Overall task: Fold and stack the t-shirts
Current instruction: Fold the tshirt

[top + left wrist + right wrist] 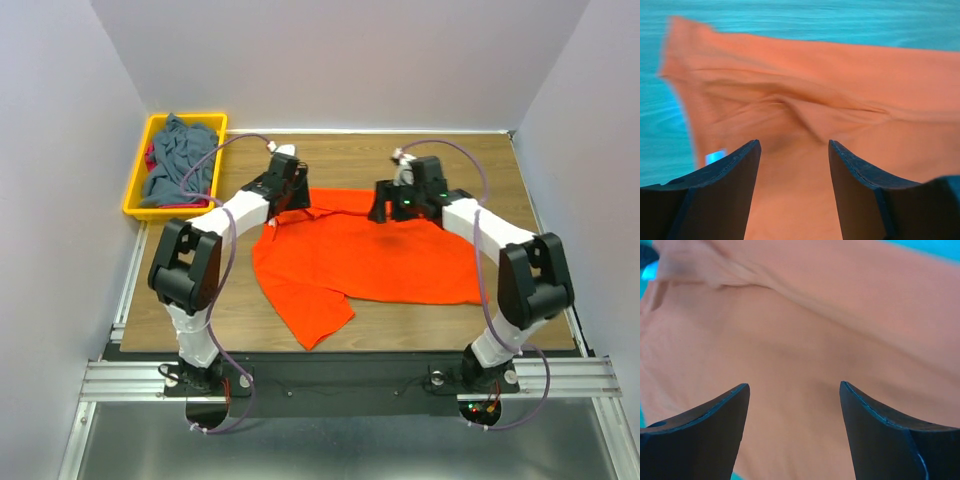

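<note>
Top external view: an orange shirt (385,255) lies spread and unfolded across the middle of a wooden table (470,165), with one flap trailing toward the near edge. Both arms reach over its far edge, the left gripper (290,205) at the left corner and the right gripper (395,208) nearer the middle. Set apart like that, they look placed to take two points along one edge and carry it over in a fold (my reading, not something shown). At the far left corner sits a yellow bin (134,190) holding a crumpled grey shirt (180,165) with a bit of red cloth (151,157) beside it, probably waiting their turn.

From above, the jaws are too small to judge. The wrist views settle it: each pair stands wide apart over bare orange cloth, with nothing pinched. The left wrist view also shows a ridge of wrinkled cloth just ahead of the gripper and a small pale label (715,157) at the lower left, which I cannot make out from above. The right wrist view is nearly filled with cloth, with a soft fold at the upper left. Neither wrist view shows the bin.
</note>
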Tool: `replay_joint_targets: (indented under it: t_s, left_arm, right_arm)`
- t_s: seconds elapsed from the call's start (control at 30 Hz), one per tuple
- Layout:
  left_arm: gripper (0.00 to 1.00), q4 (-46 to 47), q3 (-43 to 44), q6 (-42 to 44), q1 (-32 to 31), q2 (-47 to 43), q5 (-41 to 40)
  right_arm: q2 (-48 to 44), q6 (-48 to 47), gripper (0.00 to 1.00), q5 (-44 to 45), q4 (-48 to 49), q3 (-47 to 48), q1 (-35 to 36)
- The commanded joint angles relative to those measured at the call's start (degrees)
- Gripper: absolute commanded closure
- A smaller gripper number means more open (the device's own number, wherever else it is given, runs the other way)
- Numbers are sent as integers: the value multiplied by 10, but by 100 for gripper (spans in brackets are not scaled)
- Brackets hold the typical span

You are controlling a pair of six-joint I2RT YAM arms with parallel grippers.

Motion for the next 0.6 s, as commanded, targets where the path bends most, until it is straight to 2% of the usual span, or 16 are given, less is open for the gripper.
replay_joint_targets:
  t_s: [0.0,0.07,0.13,0.3,0.4,0.5,0.57]
  left_arm:
    - [30,1,-28,5,59,-84,30]
    - [30,-5,-52,12,89,-99,47]
    - [29,-10,-67,23,107,-123,56]
    - [30,-16,-118,44,133,-178,65]
    - [29,-11,-147,58,138,-195,63]
    - [29,6,-173,64,140,-201,61]
    - [29,6,-177,69,140,-196,63]
  right_arm:
    - [57,-147,23,45,3,87,77]
    - [90,-188,26,48,3,135,106]
    - [127,-213,37,51,4,161,123]
    - [196,-275,49,64,3,234,164]
    - [229,-294,51,75,4,268,186]
    - [252,-312,58,92,4,292,206]
    - [269,-322,58,105,4,309,215]
